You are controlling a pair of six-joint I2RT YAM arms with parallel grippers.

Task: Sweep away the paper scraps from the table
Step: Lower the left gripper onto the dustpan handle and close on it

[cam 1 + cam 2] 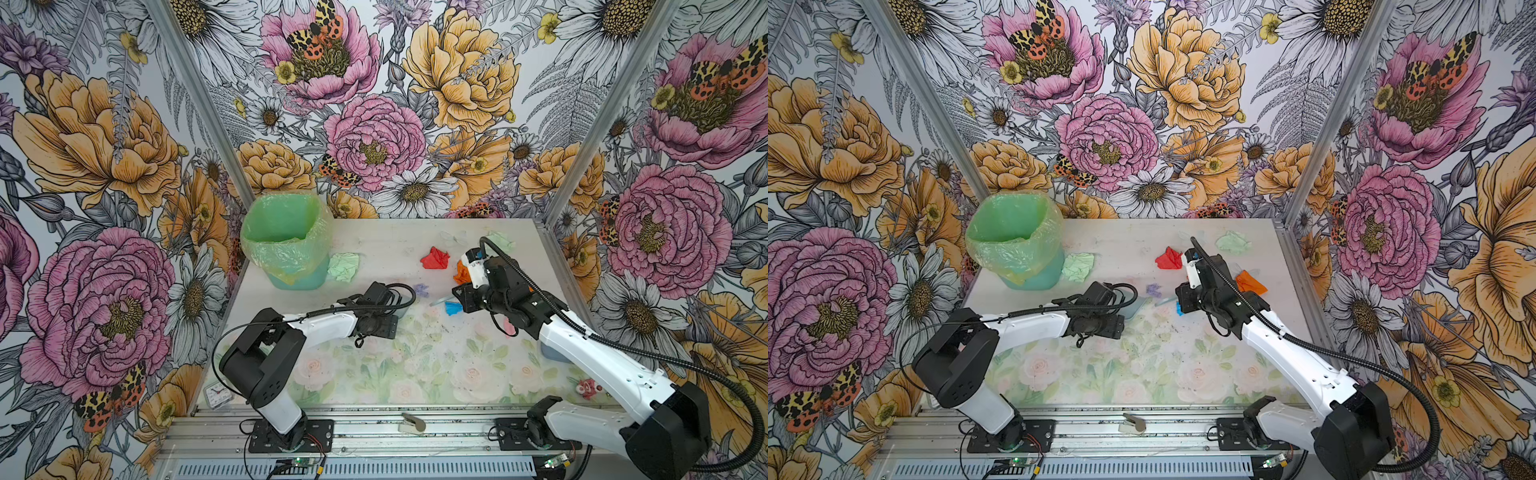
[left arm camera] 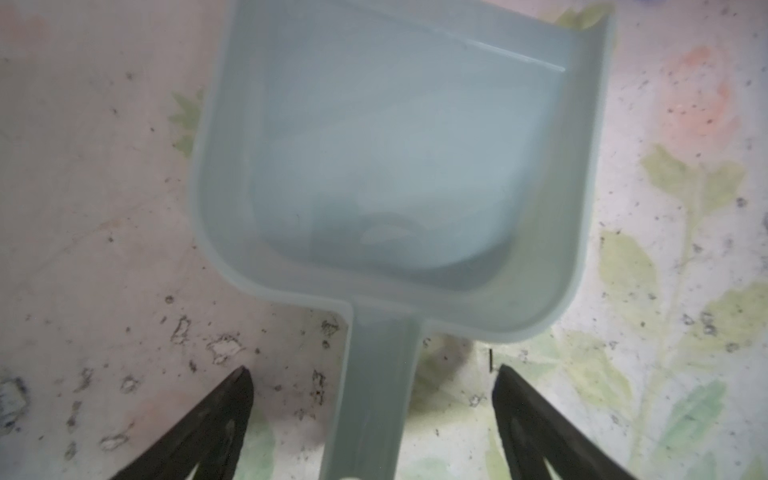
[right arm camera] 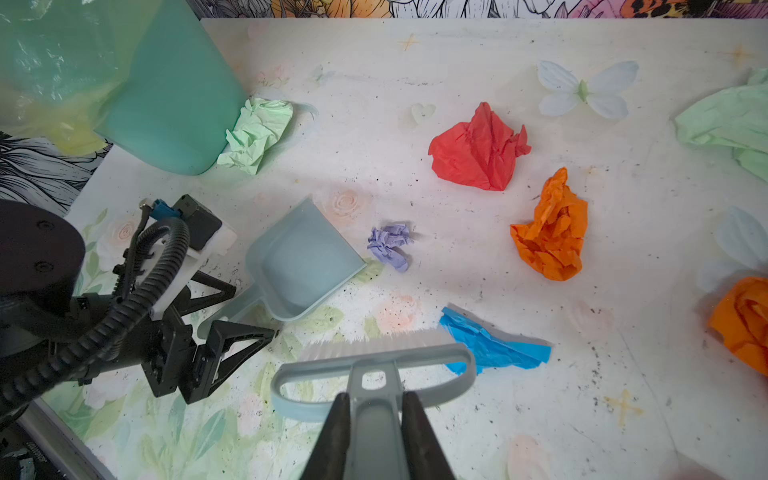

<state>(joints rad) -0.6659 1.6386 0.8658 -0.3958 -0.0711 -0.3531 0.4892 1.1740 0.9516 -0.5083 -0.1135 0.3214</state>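
Left claw (image 2: 373, 370) stands apart astride the dustpan (image 2: 407, 166) handle: centre it, then close. The paper scraps (image 3: 478, 149) lie loose on the tabletop (image 3: 457, 62), lilac scrap (image 3: 390, 247) just beside the pan's lip, blue scrap (image 3: 494, 345) just beside the brush (image 3: 374, 361) clamped in the right claw (image 3: 374, 397)

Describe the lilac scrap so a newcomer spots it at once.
Start at the green bin at the back left of the table. Nearer the middle lies the dustpan; the lilac scrap sits just off its open lip. It is the only lilac piece, smaller than the red scrap and blue scrap nearby.
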